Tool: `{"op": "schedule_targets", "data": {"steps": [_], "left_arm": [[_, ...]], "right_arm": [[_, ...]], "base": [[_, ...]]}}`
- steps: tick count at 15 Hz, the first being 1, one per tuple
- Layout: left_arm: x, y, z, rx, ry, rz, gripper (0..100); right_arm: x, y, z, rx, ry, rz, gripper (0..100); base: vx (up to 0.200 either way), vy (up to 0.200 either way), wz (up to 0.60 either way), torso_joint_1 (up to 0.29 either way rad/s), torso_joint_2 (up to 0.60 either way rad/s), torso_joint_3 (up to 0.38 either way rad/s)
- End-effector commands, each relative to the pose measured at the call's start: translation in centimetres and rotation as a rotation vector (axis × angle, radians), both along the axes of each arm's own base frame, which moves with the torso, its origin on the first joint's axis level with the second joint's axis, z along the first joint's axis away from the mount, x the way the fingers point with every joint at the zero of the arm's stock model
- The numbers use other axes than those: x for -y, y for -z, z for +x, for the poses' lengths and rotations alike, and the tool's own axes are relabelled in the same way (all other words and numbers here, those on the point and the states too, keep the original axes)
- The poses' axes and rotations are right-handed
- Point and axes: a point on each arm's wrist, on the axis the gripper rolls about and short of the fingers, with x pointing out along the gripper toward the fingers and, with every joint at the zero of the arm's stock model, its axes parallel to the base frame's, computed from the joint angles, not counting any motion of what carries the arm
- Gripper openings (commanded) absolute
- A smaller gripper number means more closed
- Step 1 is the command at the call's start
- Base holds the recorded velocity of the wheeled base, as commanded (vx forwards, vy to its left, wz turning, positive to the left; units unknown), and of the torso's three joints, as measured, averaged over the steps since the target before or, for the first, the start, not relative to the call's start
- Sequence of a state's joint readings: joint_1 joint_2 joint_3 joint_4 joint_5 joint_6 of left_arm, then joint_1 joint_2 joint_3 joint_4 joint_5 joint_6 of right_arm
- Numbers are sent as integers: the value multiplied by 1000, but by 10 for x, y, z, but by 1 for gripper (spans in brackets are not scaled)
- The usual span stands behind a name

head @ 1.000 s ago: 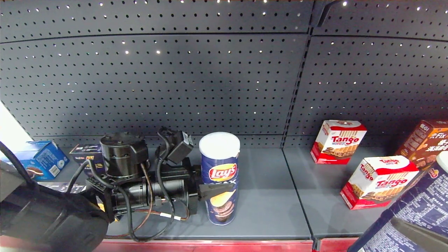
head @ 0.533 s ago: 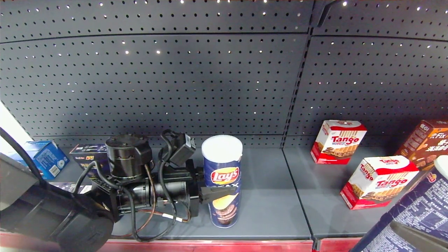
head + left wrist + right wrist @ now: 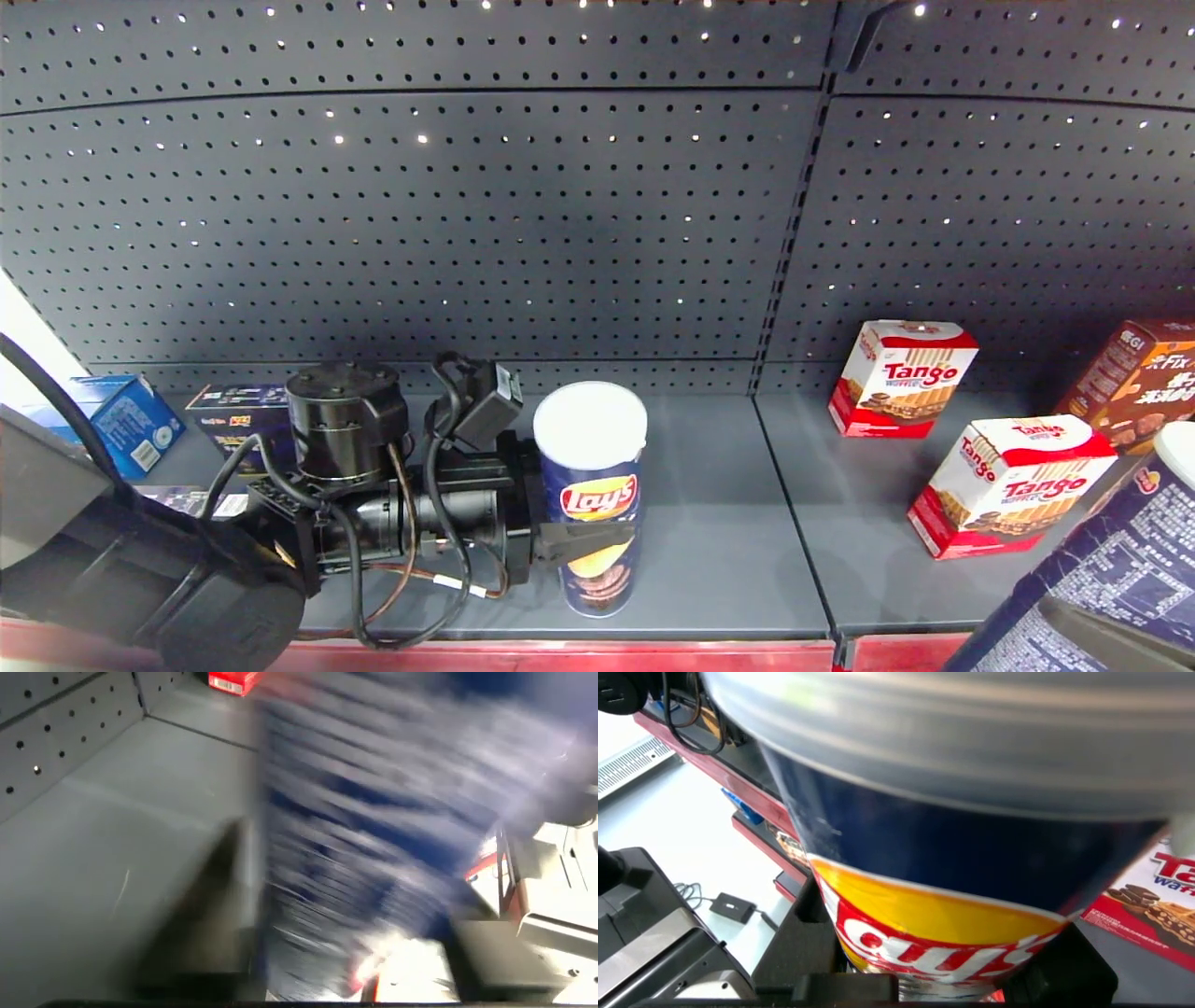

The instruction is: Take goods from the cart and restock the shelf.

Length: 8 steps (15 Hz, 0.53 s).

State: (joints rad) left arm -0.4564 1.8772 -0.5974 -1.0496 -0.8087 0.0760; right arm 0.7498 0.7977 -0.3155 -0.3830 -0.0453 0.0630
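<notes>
- Shelf (image 3: 709,560): ran left to right, dark grey deck under a pegboard back (image 3: 560,233).
- Left gripper (image 3: 593,539): lay in from the left, fingers opening around the chip can (image 3: 597,485) low on its body.
- Second can (image 3: 1111,560): hung tilted at near right, off the shelf, clamped between the right gripper (image 3: 943,961) fingers.
- Chip can: stood upright in the left bay near the front edge, white lid (image 3: 590,425) up; could not tell whether its base touched the deck.
- Handling, as judged: light, stiff tube, smooth and rather slippery, brittle contents; best squeezed gently around the mid-body, never by the lid.
- Far wafer box (image 3: 901,378) and near wafer box (image 3: 1013,485): sat in the right bay, with a brown box (image 3: 1134,378) farther right and a blue box (image 3: 121,425) at far left.
- Print: carried logos and fine text on cans and boxes; left unread.
</notes>
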Motion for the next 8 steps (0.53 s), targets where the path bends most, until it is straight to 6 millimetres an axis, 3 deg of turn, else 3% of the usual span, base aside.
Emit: {"op": "schedule_targets", "data": {"steps": [1,5,8], "left_arm": [[0,2,-1,-2,1,5,100],[-2,0,-4,3,2,5,100],[-11,-6,-22,5,2,5,100]], "right_arm": [[0,1,0,0,0,0,0],[1,1,-1,2,0,2,0],[1,0,-1,3,3,3,0]], "base": [[0,0,0,0,0,0],[0,0,0,0,0,0],[0,0,0,0,0,0]]}}
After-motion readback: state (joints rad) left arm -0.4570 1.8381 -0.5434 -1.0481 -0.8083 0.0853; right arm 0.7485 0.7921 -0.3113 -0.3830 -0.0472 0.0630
